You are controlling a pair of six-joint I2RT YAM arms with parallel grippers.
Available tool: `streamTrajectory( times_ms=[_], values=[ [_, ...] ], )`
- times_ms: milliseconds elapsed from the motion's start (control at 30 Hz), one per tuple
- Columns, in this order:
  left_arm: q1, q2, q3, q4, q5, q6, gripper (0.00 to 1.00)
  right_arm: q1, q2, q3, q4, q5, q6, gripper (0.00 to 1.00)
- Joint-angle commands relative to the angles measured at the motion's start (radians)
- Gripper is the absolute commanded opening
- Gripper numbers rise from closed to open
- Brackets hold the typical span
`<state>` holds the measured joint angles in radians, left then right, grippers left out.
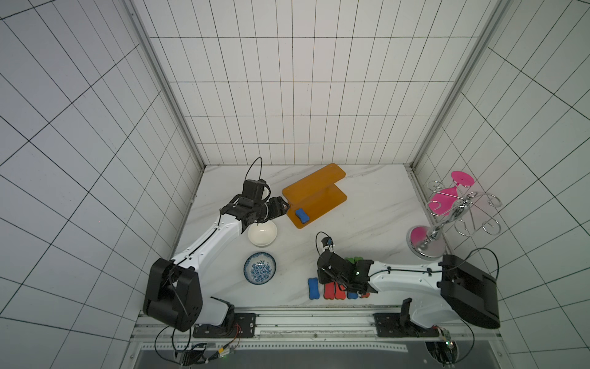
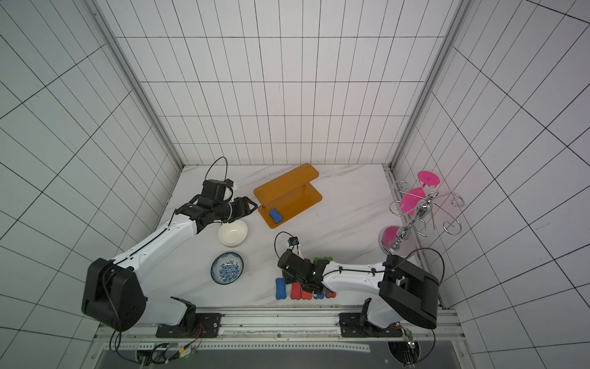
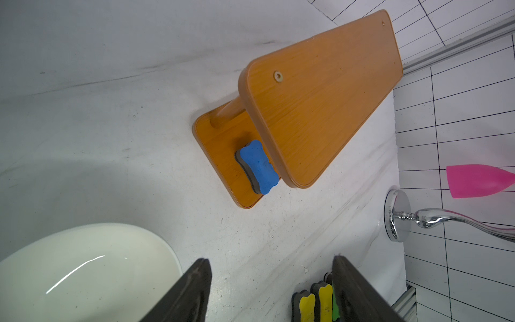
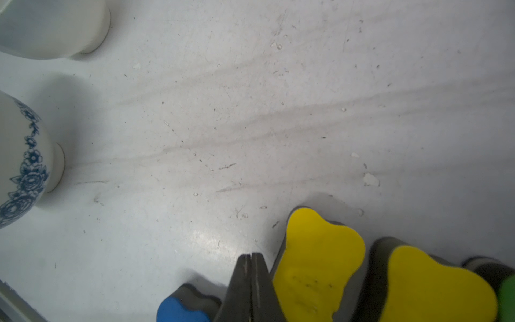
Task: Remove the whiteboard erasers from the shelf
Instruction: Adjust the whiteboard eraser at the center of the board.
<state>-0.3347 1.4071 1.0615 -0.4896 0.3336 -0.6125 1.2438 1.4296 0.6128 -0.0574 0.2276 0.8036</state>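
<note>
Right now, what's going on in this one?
The shelf is nearly empty. One blue eraser is still on its lower board. The left gripper hovers beside the shelf, jaws open and empty. The right gripper, jaws shut and empty, sits among the other erasers lying on the table.

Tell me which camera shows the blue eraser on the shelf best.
The left wrist view: the blue eraser is close, blue top and grey underside plain, lying on the lower board of the shelf. Both top views show it only as a small blue block. The right wrist view does not show it.
</note>
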Motion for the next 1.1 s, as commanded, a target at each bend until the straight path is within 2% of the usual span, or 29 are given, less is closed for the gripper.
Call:
streamTrajectory(
  times_ms=[0,533,700,767,833,933,1067],
  values=[
    [0.002,0.013,0.002,0.023,0.002,0.002,0.72,0.006,-0.019,-0.021,-0.015,0.006,-0.006,0.07],
    [0.000,0.013,0.002,0.026,0.000,-0.003,0.72,0.035,-0.046,-0.017,-0.020,0.030,-0.006,0.07],
    [0.006,0.009,0.022,0.015,-0.011,0.007,0.72,0.037,-0.127,0.036,-0.015,0.026,-0.076,0.14],
    [0.017,0.009,0.040,0.016,-0.017,0.006,0.73,-0.022,-0.146,0.031,0.079,-0.021,-0.122,0.17],
    [0.022,0.017,0.064,0.021,-0.024,0.006,0.74,-0.133,-0.118,0.013,0.225,-0.141,-0.148,0.17],
    [0.022,0.051,0.111,0.017,-0.039,0.011,0.77,-0.296,-0.028,0.018,0.440,-0.308,-0.154,0.18],
    [0.020,0.125,0.163,0.028,-0.044,-0.004,0.78,-0.472,0.127,0.101,0.608,-0.495,-0.140,0.18]
  ],
)
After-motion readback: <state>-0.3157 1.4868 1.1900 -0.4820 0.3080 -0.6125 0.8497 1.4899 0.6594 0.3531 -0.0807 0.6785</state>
